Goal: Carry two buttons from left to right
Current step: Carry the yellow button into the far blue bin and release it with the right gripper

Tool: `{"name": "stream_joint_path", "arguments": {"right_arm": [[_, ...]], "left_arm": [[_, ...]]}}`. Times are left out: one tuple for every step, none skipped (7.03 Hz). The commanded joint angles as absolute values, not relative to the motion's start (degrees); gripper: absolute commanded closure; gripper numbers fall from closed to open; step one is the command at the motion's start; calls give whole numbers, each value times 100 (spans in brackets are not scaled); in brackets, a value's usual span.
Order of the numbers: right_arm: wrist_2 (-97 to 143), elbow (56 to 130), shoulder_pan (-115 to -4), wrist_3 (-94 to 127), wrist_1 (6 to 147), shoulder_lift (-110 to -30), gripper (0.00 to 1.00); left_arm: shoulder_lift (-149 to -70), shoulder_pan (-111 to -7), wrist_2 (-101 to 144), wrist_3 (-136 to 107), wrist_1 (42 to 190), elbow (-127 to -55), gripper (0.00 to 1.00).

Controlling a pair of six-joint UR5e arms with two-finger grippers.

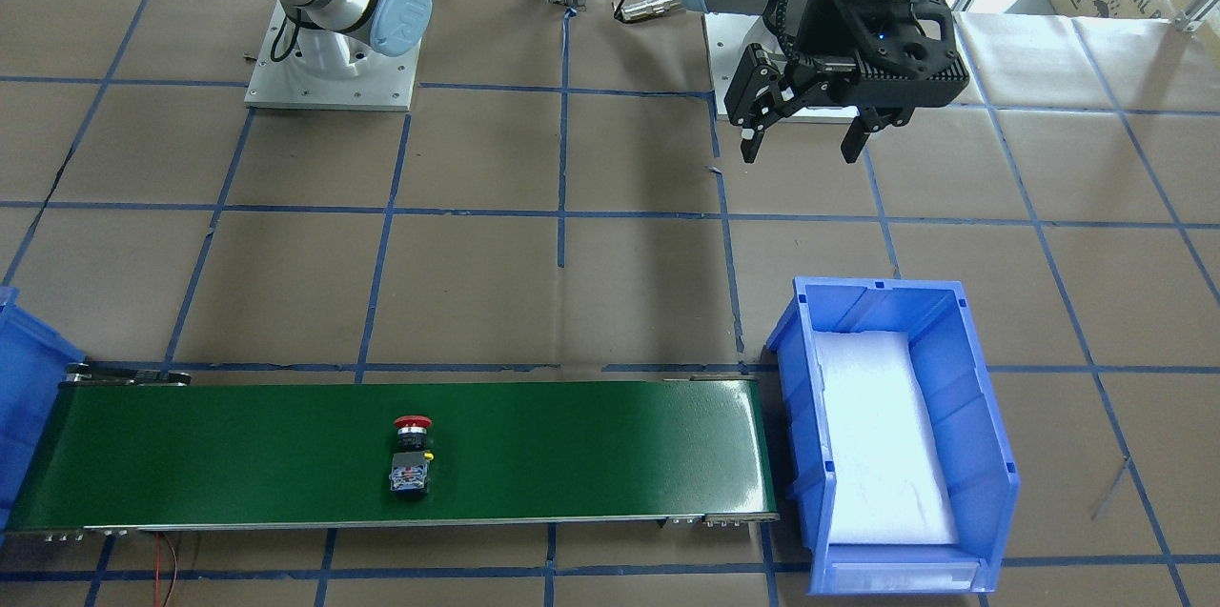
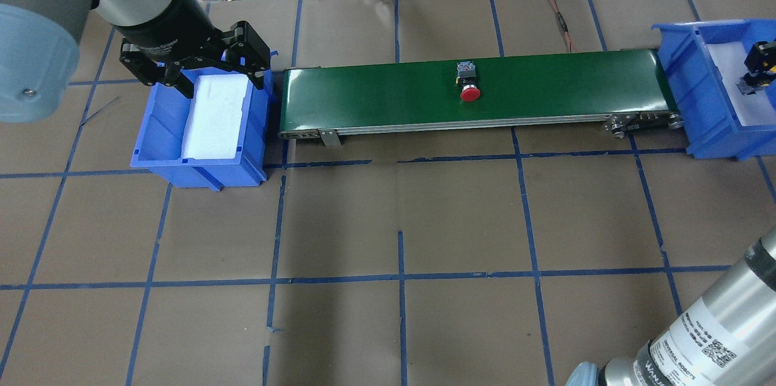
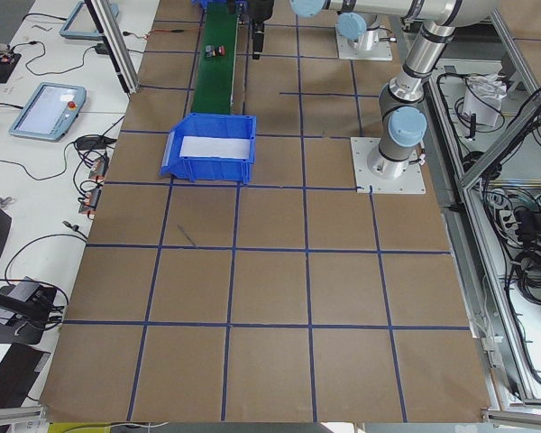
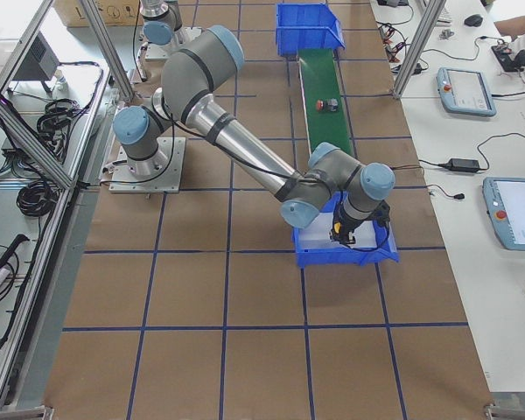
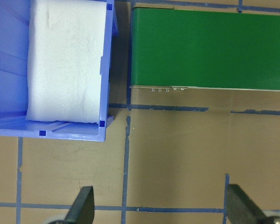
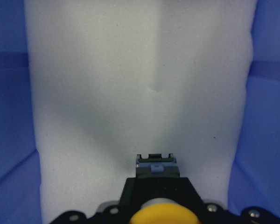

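Right end effector clamps the yellow button low over the right bin's foam. Best to ease down, centred, then release. Red button lies mid-belt. Left end effector wide, empty.

Four fixed cameras and two wrist cameras around one table.

The front-facing camera looks steeply down from one long side, the overhead camera forward and down from the opposite side. Both share the green conveyor belt and the red-capped button on it. The two end cameras stand high and far, looking along the table, the belt small in each frame's upper part. The left wrist camera looks straight down on a blue bin and the belt's end. The right wrist camera hangs close over white foam in a second bin.
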State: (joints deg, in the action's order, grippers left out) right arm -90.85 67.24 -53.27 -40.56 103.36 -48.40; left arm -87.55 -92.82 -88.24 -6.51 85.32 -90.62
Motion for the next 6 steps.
{"name": "stream_joint_path", "arguments": {"right_arm": [[-9088,6715,-5352,-4043,10345,-4825,39],[-9105,6697,-5405,-3999,10345,-4843,1],[-9149,6558,-5484,-3982,10266,-4869,1],[-9149,6348,-5580,-3981,10048,-4930,1],[-9141,6102,-5781,-3990,9541,-5122,1],[-9141,6030,-6140,-3938,9258,-5298,1]], "left_arm": [[-8754,-9281,-8824,-659,8534,-9062,0],[-8754,-9290,-8816,-650,8525,-9062,0],[-8754,-9281,-8815,-650,8525,-9062,0],[-8754,-9281,-8815,-659,8525,-9062,0],[-8754,-9281,-8815,-650,8525,-9062,0],[-8754,-9281,-8815,-650,8525,-9062,0]]}}
